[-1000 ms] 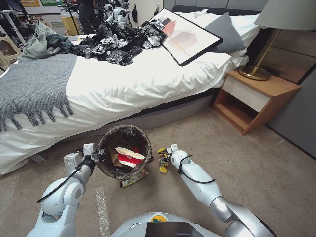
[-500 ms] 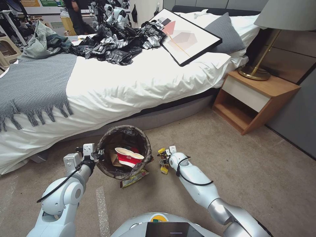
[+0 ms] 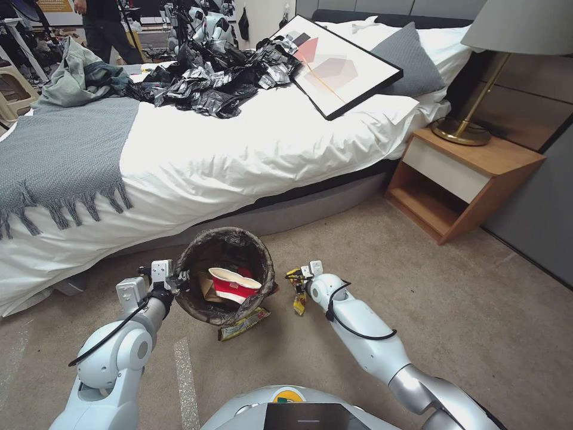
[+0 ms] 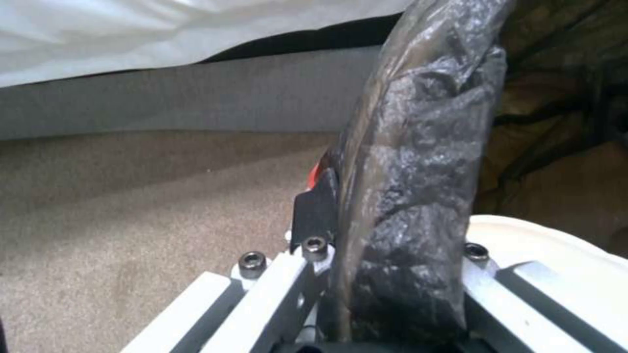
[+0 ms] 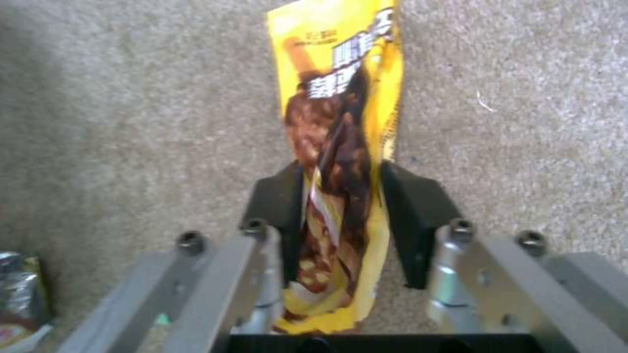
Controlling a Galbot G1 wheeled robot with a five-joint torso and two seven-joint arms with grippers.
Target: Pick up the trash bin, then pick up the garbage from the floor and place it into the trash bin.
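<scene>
Not yet holding both: bin in my left end effector, my right still closing on the wrapper.

Largest first: the bed [image 3: 239,149] spans 12 o'clock, and the trash bin [image 3: 225,276] sits at centre with my left end effector [image 3: 176,279] clamped on its lined rim at 9 o'clock. Inside it lie a red-and-white paper cup [image 3: 234,284] and tan paper. My right end effector [image 3: 298,282], at the bin's 3 o'clock, is closing on a yellow snack wrapper [image 5: 335,147], which still lies on the carpet, so I judge it not yet ready to carry over. Another wrapper [image 3: 243,323] lies at the bin's 6 o'clock.
</scene>
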